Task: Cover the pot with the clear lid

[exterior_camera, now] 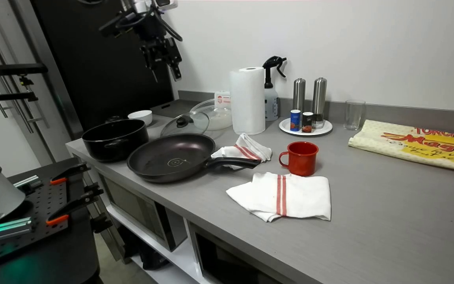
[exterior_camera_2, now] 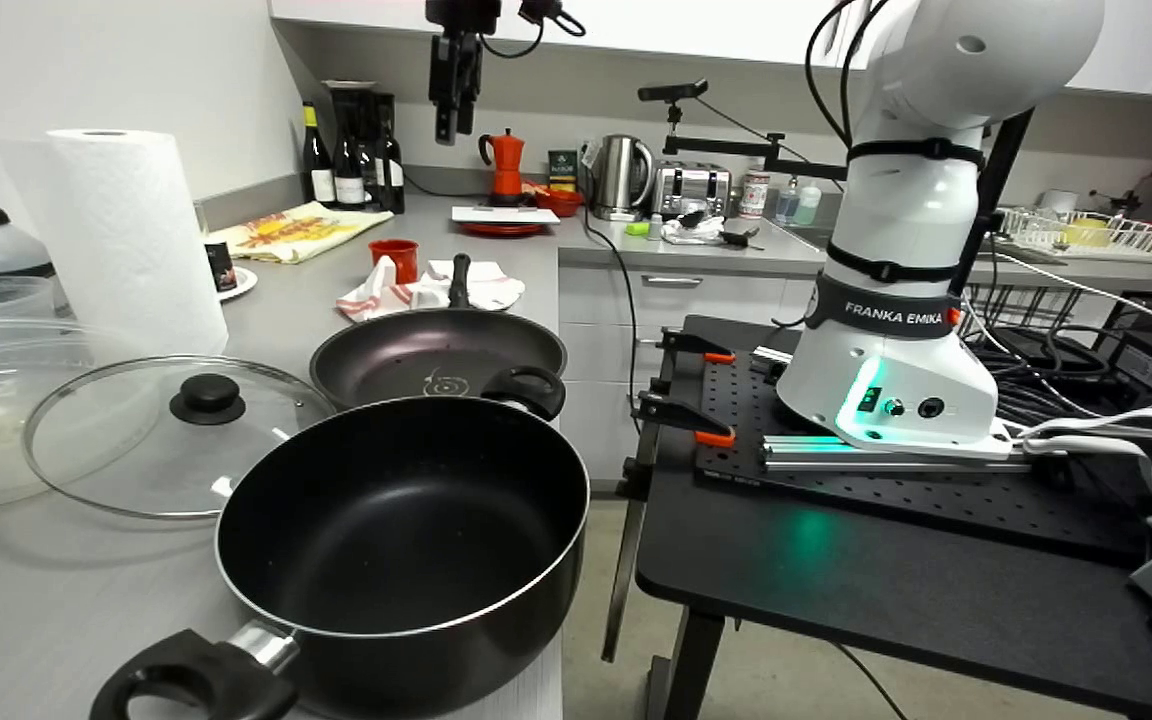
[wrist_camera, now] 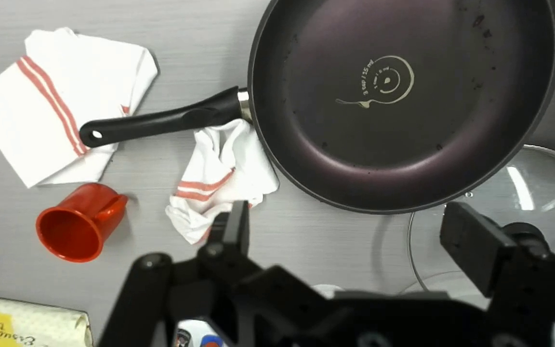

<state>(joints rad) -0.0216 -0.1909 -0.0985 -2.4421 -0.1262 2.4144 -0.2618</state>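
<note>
The black pincer (exterior_camera: 166,73) hangs in the air above the left part of a grey tabletop (exterior_camera: 388,213) in an exterior view; its two fingers are spread, with a plain gap between them, and they point downward; the clear lid (exterior_camera: 189,125), a round glass disc with a black knob, is below the pincer and well apart from it; the lid looks tilted, though what props it cannot be made out; it sits on the far side of the frying pan (exterior_camera: 164,157), to the right of the black pot (exterior_camera: 108,152), with a clear container (exterior_camera: 221,118) just beyond it and a white paper towel roll (exterior_camera: 247,102) farther right.

In an exterior view the pot (exterior_camera_2: 396,530) is nearest and stands uncovered, its dark inside showing; the lid (exterior_camera_2: 161,455) is to its left and a little farther away; the pot's rim cuts across the lid's edge, so touching or apart cannot be told; the pincer (exterior_camera_2: 451,120) is high up, beyond both.

In the wrist view the pincer (wrist_camera: 347,231) comes in from the lower edge; bare tabletop and the lid's left rim show in its gap; the right finger overlaps the lid (wrist_camera: 547,197) and part of its knob, while the pan hides another part of the glass; the left finger overlaps a crumpled white towel (wrist_camera: 217,173) with red stripes; a red mug (wrist_camera: 85,212) is at the left, with a folded white towel (wrist_camera: 51,106) just beside it.
</note>
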